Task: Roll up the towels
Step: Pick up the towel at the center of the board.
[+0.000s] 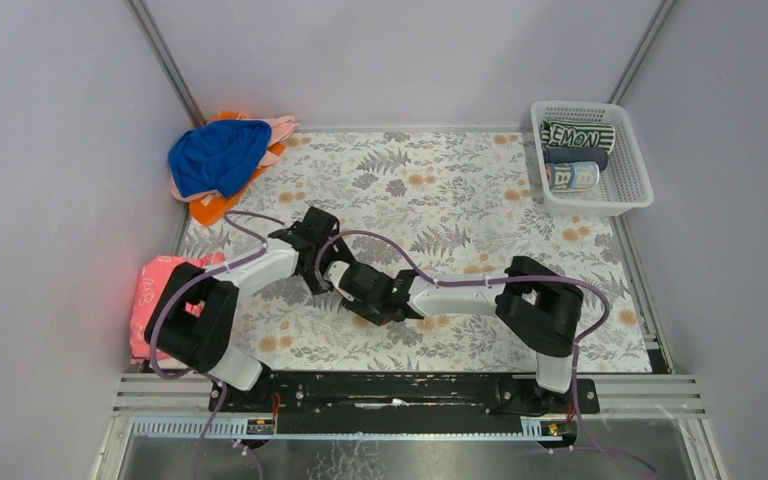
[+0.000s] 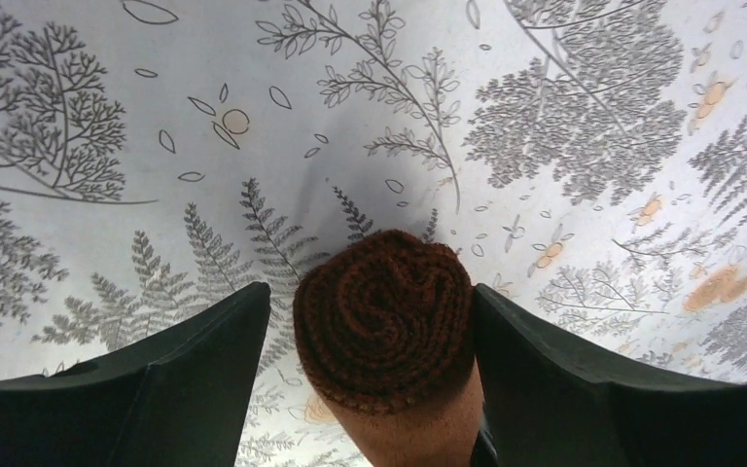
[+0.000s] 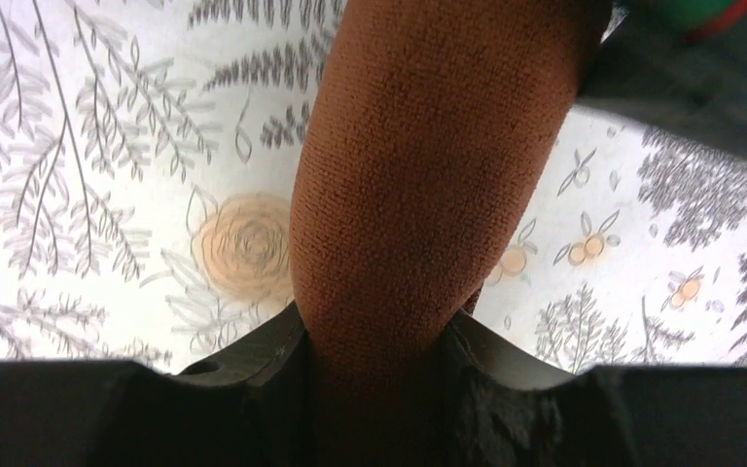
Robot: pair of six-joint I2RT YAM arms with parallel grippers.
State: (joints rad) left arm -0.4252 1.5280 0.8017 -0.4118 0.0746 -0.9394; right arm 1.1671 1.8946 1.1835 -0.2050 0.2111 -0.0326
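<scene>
Your right gripper (image 3: 374, 341) is clenched on one end of the brown towel roll (image 3: 418, 146), so the coil cannot unwind, near the middle of the floral mat (image 1: 460, 200). Your left gripper (image 2: 368, 302) straddles the spiral end with jaws spread, only one touching it, probably steadying it for the white basket (image 1: 600, 207).

A white basket (image 1: 600, 205) sits on the floral mat (image 1: 440, 190); far-right corner.

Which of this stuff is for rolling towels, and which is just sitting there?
For the job:
brown towel roll, mid-table
heap of towels, blue, orange and pink, far left corner
pink towel at the left edge
white basket holding rolled towels

Just there:
flowery table cover
</scene>
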